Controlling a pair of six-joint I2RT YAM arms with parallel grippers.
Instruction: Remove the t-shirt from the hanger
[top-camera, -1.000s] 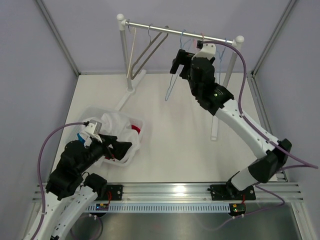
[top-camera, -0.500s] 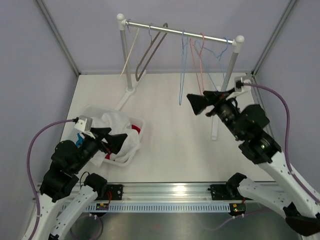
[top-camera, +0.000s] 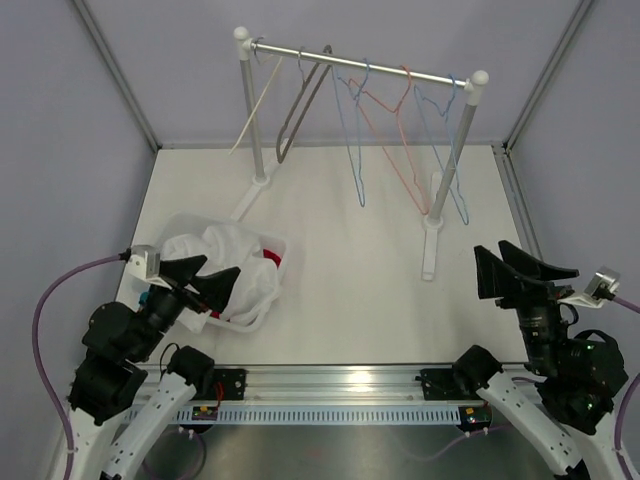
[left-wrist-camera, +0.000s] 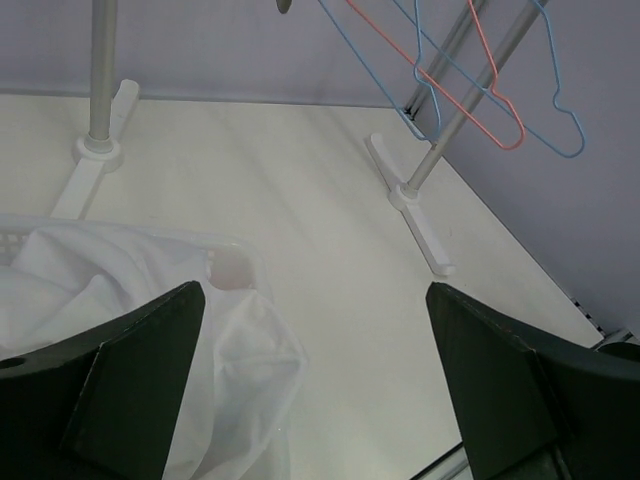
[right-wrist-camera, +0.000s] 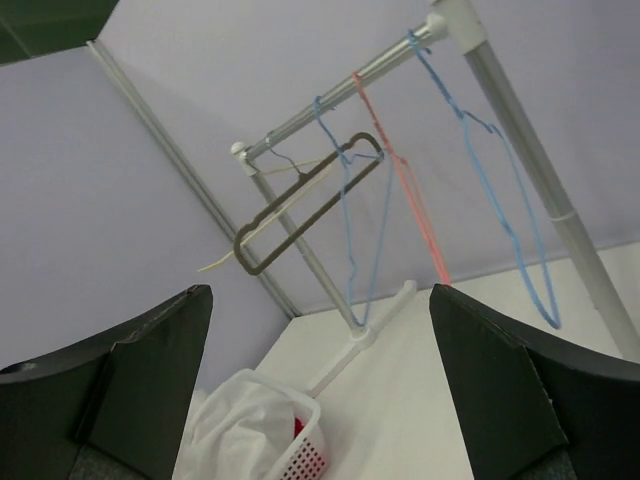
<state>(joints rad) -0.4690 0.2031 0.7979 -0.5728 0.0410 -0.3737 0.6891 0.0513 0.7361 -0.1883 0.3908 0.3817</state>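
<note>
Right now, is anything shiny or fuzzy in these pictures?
Top view: glare streaks the metal rail by the arm bases; the table shows only faint shadows. Left wrist view: the white cloth looks bright and sharp, the left gripper nearly black. Right wrist view: the brown hanger is crisp, the right gripper dark and soft-edged.

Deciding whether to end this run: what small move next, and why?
Probably none; hold the arms where they are. All hangers on the rail hang bare, the white t-shirt lies in the basket, and the left gripper and right gripper are open and empty.
</note>
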